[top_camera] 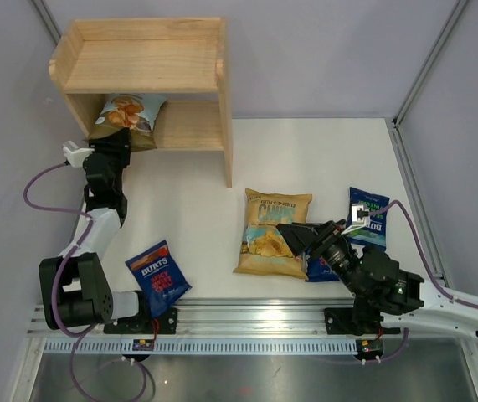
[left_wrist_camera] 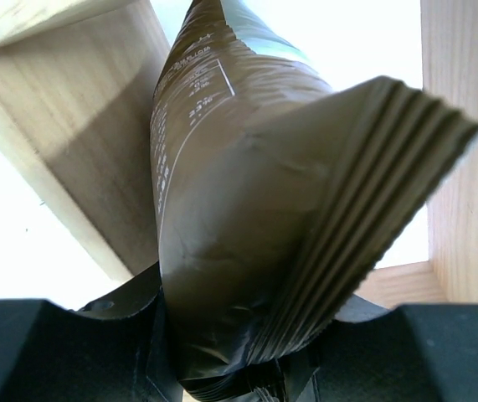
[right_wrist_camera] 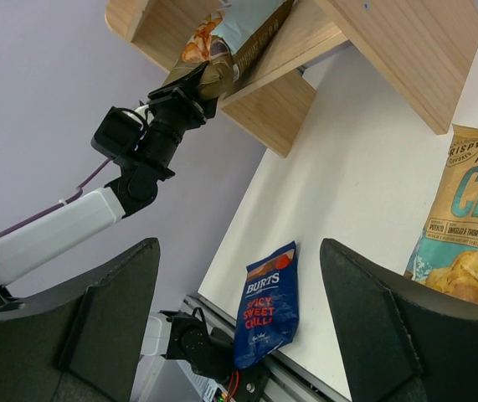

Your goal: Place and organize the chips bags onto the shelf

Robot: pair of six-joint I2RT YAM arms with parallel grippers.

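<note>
Pine shelf (top_camera: 138, 65) stands far left. The yellow Kettle chips bag (top_camera: 264, 213) lies flat mid-table. The right gripper (top_camera: 287, 234) hovers over its right edge, jaws wide, holding nothing; prob. lining up a pick. The cassava bag (top_camera: 128, 113) is tilted, half inside the lower tier's left end. Its seal is pinched in the partly closed left gripper (left_wrist_camera: 239, 377), likely to steer it in. Burts bag (top_camera: 159, 276) & green-lettered bag (top_camera: 369, 216) lie on the table.

White table (top_camera: 305, 159), grey walls (top_camera: 305, 50)

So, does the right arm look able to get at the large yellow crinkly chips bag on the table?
Probably yes: the right gripper hangs open at the large yellow chips bag, with nothing between them.
</note>
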